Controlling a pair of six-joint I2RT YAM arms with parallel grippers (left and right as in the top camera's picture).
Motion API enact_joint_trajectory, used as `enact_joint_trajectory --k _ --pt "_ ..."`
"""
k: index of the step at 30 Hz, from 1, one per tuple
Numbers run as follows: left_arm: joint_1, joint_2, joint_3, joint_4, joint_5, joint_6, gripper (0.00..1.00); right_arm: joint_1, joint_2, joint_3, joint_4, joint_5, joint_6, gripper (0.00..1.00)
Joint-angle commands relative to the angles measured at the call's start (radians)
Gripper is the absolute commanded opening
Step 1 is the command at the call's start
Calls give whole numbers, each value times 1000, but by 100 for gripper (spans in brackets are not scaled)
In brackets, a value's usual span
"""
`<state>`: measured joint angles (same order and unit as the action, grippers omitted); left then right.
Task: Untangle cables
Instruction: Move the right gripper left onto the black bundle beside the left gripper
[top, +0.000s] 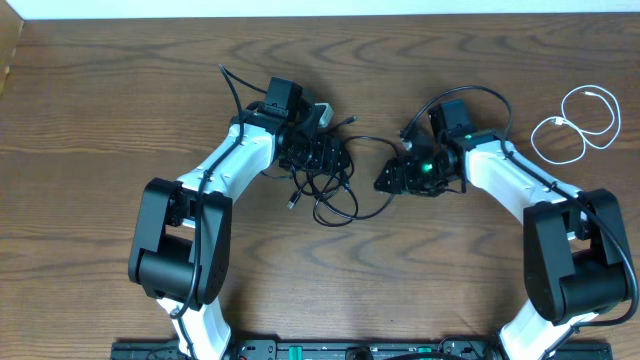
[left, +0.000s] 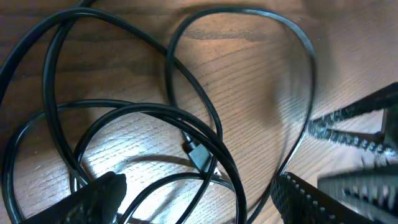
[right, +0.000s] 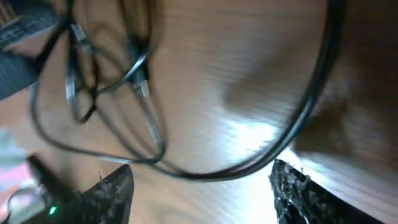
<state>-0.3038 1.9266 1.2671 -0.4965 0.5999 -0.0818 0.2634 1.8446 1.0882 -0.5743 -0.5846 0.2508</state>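
Both spread wide, holding nothing, left fingers (left: 93, 199), right fingers (right: 115, 193), black cables (top: 322, 188) tangled on wood table (top: 100, 100)

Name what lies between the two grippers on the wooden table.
Overhead, only thin black cable strands cross bare wood between left gripper and right gripper.

Black cables (right: 314, 99) blurred in right wrist view, cut by edges

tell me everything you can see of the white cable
The white cable is a thin, flexible cord lying flat on the wooden table near its far right edge, beyond the right arm. It curls in a few loose overlapping loops. Nothing touches it, and it lies well apart from the black cables.
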Motion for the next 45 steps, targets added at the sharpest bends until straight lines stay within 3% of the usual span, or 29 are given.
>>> enact_joint_trajectory --k 1,4,11,20,26,31,44,45 --pt "-2 -2 -2 -2 8 -2 79 -5 -13 18 24 -27 -12 63" --pt "-2 -2 -2 -2 8 -2 79 -18 -28 47 24 -166 -80 56" --pt "-2 -2 -2 -2 8 -2 79 -10 -53 56 16 -160 -55 48" --pt "-2 -2 -2 -2 8 -2 79 102 -10 10 146 -123 109 46" --pt "-2 -2 -2 -2 8 -2 79 178 -9 8 175 86 239 43" --pt "-2 -2 -2 -2 8 -2 79 206 -9 4 209 108 274 39" --pt "-2 -2 -2 -2 8 -2 79 278 -9 -163 598 113 381 40" --pt "-2 -2 -2 -2 8 -2 79 282 -9 -172 626 121 381 33"
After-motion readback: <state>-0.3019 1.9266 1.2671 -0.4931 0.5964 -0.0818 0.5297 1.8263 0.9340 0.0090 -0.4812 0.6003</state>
